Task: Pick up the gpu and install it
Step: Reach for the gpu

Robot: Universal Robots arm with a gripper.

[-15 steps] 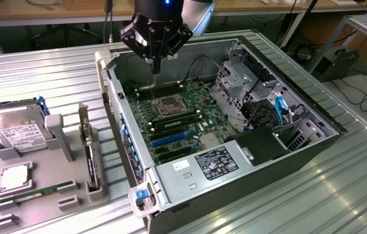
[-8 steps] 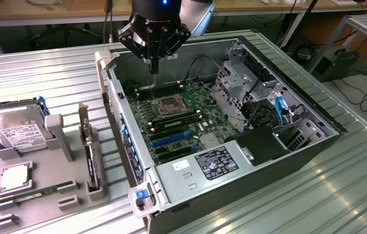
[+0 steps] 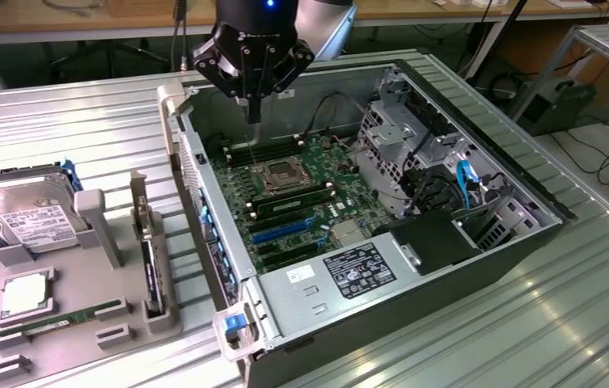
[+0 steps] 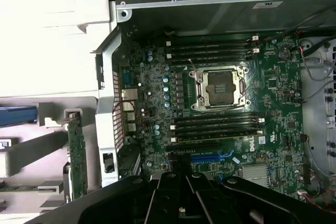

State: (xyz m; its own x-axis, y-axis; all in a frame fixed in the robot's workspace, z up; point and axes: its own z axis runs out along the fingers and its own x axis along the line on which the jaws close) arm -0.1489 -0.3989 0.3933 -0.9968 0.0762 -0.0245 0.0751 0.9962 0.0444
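Dark and thin, standing on edge, the graphics card sits in a slot of the grey holder on the ribbed metal surface. It is outside the computer case and well apart from my claw. In the wrist view the graphics card shows as a green strip beyond the case wall.

A hard drive and a memory stick share the holder, farther from the claw than the card.

The claw hangs over the open case, above the motherboard near the empty processor socket. Its tips look drawn together with nothing between them.

I judge the pick-up has not begun. Reaching the card calls for opening the claw, crossing the case's rear wall to the holder, and coming down square on the card's top edge, clear of the holder's posts.
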